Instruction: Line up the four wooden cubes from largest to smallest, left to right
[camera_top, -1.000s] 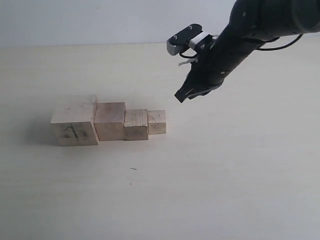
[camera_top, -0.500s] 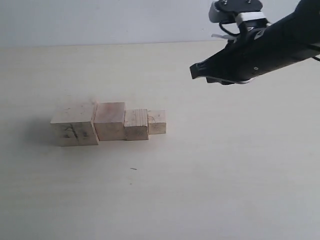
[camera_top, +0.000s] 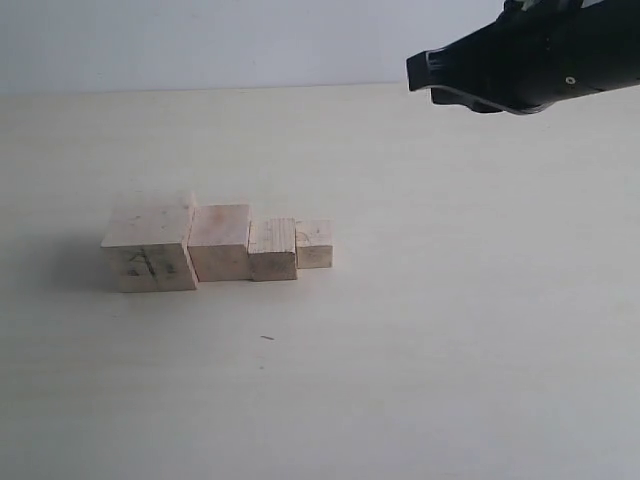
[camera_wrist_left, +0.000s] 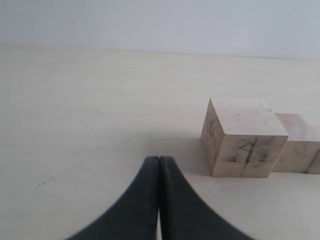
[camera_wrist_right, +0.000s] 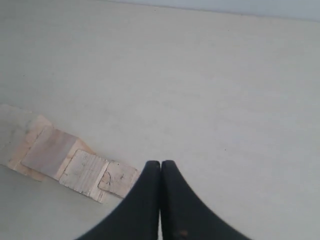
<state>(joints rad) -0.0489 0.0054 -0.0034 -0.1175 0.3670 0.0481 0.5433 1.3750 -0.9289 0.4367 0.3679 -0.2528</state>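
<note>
Four pale wooden cubes stand touching in a row on the table. The largest cube, with dark scribbles on its front, is leftmost; then the second cube, the third cube and the smallest cube. My right gripper is shut and empty, high above the table at the upper right, well clear of the row. Its wrist view shows the shut gripper beside the smallest cube. My left gripper is shut and empty, well above the table, short of the largest cube; the exterior view does not show it.
The pale table spreads wide around the row. A small dark speck lies in front of the cubes. A light wall bounds the table's far edge.
My right arm has risen and drawn back to the upper right, away from the row. The cubes have stayed where they were.
</note>
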